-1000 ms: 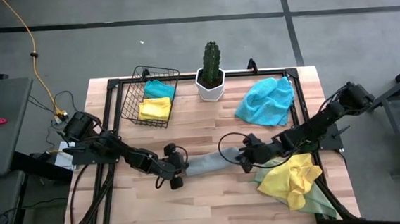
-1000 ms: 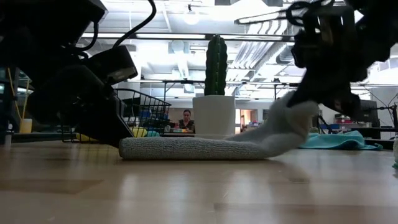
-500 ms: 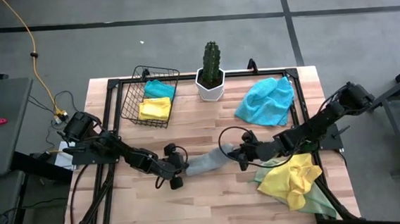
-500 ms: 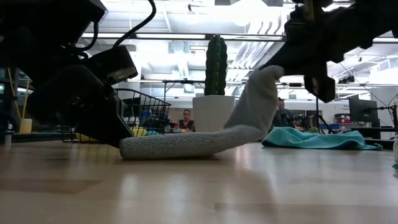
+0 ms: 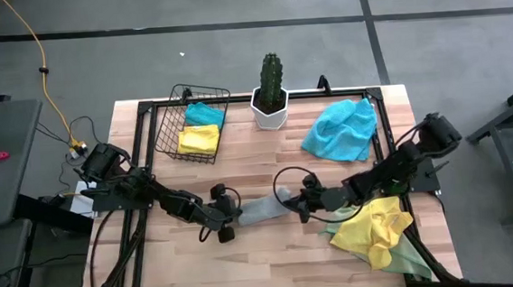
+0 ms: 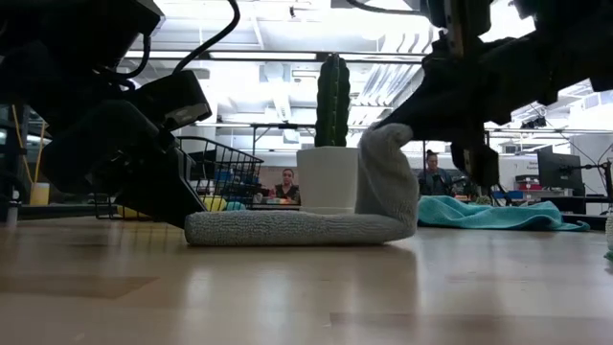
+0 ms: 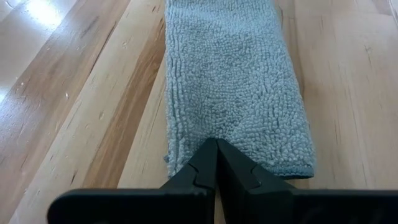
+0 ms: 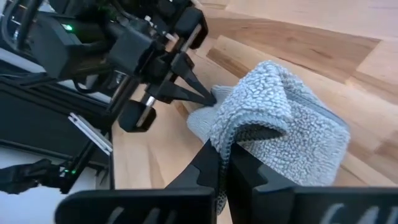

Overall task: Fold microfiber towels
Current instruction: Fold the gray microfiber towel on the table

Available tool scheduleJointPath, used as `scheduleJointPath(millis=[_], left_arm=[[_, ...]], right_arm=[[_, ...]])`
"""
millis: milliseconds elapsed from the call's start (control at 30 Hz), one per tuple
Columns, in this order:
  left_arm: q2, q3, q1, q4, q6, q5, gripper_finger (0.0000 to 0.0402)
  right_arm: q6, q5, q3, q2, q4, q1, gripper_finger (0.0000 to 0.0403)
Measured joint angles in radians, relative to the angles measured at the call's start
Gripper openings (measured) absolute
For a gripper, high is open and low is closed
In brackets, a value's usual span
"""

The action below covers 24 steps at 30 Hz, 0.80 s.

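- The grey towel (image 5: 263, 208) is lying as a narrow folded strip out in front of the potted cactus (image 5: 272, 90), on the side of the table (image 5: 274, 260) away from it, roughly in line with the pot.
- The left gripper (image 7: 216, 163) is pinching one short end of the strip flat against the wood, fingers fully closed on the edge of the cloth. That arm is reaching in at a steep downward slant from the wire basket (image 5: 196, 121) side of the cactus.
- The right gripper (image 8: 225, 163) is clamped tight on the opposite end and is holding it raised and curled over toward the pinned end (in the low view that end is standing up like a little wave). Its arm is stretching in long from the far side of the cactus, past the turquoise towel (image 5: 339, 130), wrist tipped down.
- To do this fold well, I'd say the right gripper should be carrying its end straight along the strip and staying low, so the edges are landing square on each other rather than skewed.
- The left one probably shouldn't be letting go until the two ends are meeting, or the strip is likely sliding.
- The yellow towel (image 5: 372, 228) is sitting bunched just beside the right arm, further from the cactus, so dragging it along is a risk.
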<state>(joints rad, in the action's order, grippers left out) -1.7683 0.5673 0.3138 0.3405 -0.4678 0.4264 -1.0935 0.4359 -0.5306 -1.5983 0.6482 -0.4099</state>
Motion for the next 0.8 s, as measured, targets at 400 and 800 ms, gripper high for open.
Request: scheduleJointPath(millis=[400, 800], left_arm=[[0.000, 0.000, 0.000, 0.002, 0.000, 0.001, 0.0000], [-0.001, 0.000, 0.000, 0.002, 0.000, 0.003, 0.0000]], right_arm=[[0.151, -0.091, -0.210, -0.179, 0.000, 0.066, 0.0000], [0.206, -0.208, -0.400, -0.346, -0.025, 0.110, 0.0000]])
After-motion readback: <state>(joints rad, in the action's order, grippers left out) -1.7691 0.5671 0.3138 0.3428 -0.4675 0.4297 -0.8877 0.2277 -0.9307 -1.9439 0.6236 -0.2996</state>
